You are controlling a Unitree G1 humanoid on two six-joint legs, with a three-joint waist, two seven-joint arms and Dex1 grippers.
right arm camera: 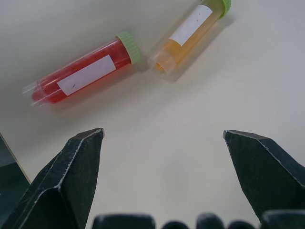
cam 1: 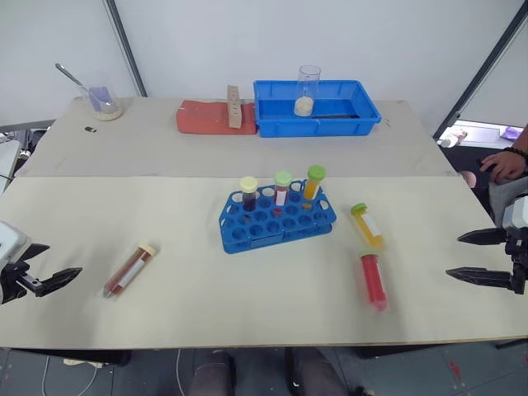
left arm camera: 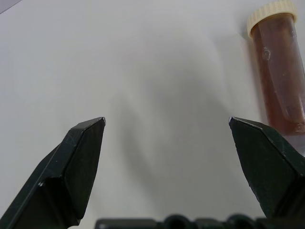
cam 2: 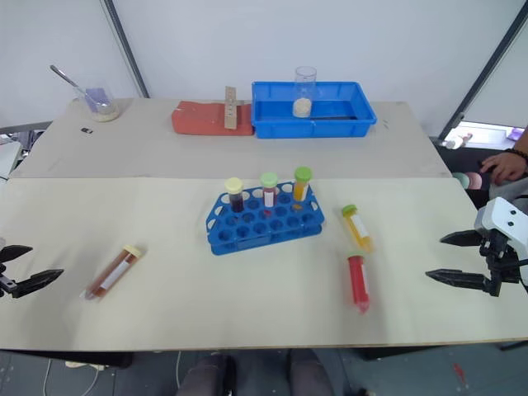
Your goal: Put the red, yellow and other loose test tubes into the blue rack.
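The blue rack [cam 1: 276, 221] stands mid-table with three capped tubes upright in its back row. To its right lie a yellow tube [cam 1: 367, 226] and a red tube [cam 1: 373, 280], both with green caps and both seen from the right wrist as red tube [right arm camera: 81, 75] and yellow tube [right arm camera: 190, 29]. A brown tube [cam 1: 129, 269] with a cream cap lies to the rack's left. My left gripper [cam 1: 45, 268] is open at the table's left edge, empty, with the brown tube [left arm camera: 281, 81] just beyond one finger. My right gripper [cam 1: 478, 256] is open at the right edge, empty.
At the back stand a blue bin [cam 1: 316, 108] with a clear beaker [cam 1: 307, 91], a red block [cam 1: 206, 117] with a wooden piece, and a glass beaker with a spoon [cam 1: 103, 103]. A person's hand [cam 1: 505, 165] rests at the far right.
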